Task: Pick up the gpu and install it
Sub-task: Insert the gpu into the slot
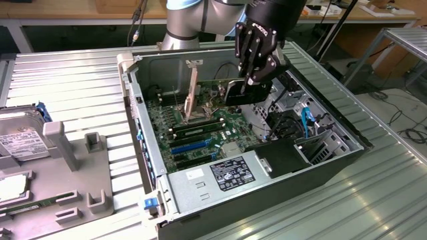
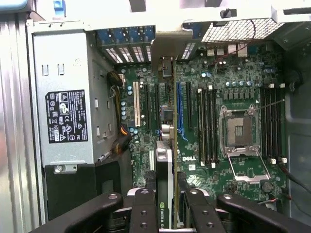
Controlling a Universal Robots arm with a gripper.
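Ribbed metal counter (image 1: 380,200), open PC case (image 1: 135,107) laid on it. gpu (image 1: 240,93) pinched edge-on between pincer (image 1: 258,80) fingers, held just below pincer, over motherboard (image 1: 223,127) slots. Contact with slots cannot be told.

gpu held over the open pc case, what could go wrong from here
The thin black-faced gpu card, pinched in the black end effector, hangs above the green motherboard, seemingly between the white slot and long blue slot; misaligned, it might hit components. The raised silver socket frame stands nearby and could snag it.
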